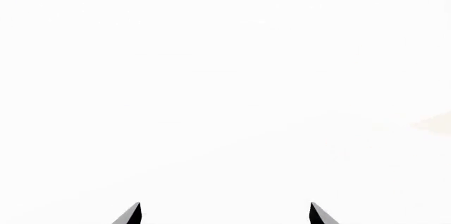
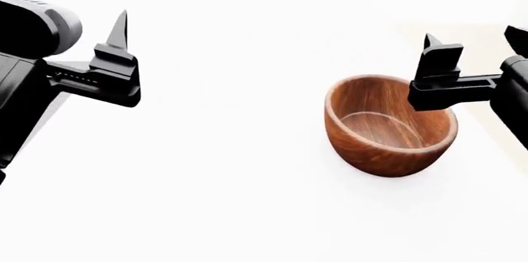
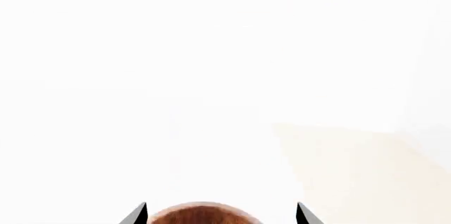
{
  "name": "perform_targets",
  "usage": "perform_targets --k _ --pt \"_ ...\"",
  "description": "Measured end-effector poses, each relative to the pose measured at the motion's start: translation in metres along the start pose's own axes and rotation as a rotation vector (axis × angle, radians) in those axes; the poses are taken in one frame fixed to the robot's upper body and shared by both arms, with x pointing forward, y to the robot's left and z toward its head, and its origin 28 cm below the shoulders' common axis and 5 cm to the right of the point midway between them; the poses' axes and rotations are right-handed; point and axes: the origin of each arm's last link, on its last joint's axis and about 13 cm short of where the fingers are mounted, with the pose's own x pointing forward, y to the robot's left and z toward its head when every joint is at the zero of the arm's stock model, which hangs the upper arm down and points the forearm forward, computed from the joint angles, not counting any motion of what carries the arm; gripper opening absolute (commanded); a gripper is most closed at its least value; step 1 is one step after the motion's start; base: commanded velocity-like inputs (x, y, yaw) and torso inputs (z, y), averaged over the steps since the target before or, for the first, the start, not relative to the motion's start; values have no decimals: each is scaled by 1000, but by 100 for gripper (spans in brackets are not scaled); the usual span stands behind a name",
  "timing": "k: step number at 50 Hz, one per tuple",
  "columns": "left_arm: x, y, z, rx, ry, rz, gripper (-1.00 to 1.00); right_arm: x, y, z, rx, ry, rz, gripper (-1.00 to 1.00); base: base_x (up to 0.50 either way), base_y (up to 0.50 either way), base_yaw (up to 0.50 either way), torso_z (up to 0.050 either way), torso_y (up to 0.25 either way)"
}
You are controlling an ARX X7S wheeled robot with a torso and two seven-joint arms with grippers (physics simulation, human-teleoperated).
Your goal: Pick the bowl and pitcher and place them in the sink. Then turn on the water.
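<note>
The reddish-brown wooden bowl point(image 2: 387, 127) stands upright on a white surface at the right of the head view. My right gripper point(image 2: 474, 42) is open and hovers over the bowl's right rim, holding nothing. In the right wrist view the bowl's rim point(image 3: 203, 215) shows between the spread fingertips point(image 3: 139, 214). My left gripper point(image 2: 115, 39) is at the far left, well away from the bowl. In the left wrist view its fingertips point(image 1: 132, 214) stand wide apart over plain white surface, empty. The pitcher, the sink and the faucet are out of view.
The white surface point(image 2: 231, 151) fills most of the head view. A pale beige strip point(image 2: 495, 120) runs along its right side behind the right gripper and also shows in the right wrist view point(image 3: 352, 171).
</note>
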Motion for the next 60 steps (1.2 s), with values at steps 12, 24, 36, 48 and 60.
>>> perform_targets --k 12,24,36,48,60 --pt "-1 0 0 5 -1 -1 100 13 -10 15 32 233 -19 100 0 0 0 0 0" --pt "-1 1 0 3 -3 -1 100 31 -22 19 73 375 -80 100 0 0 0 0 0" --pt "-2 1 0 0 -3 0 100 51 -32 15 121 451 -131 100 0 0 0 0 0" --pt "-1 2 -2 1 0 3 100 73 -36 3 167 515 -154 100 0 0 0 0 0" --pt "-1 2 -3 0 2 3 100 91 -39 -14 209 569 -171 100 0 0 0 0 0"
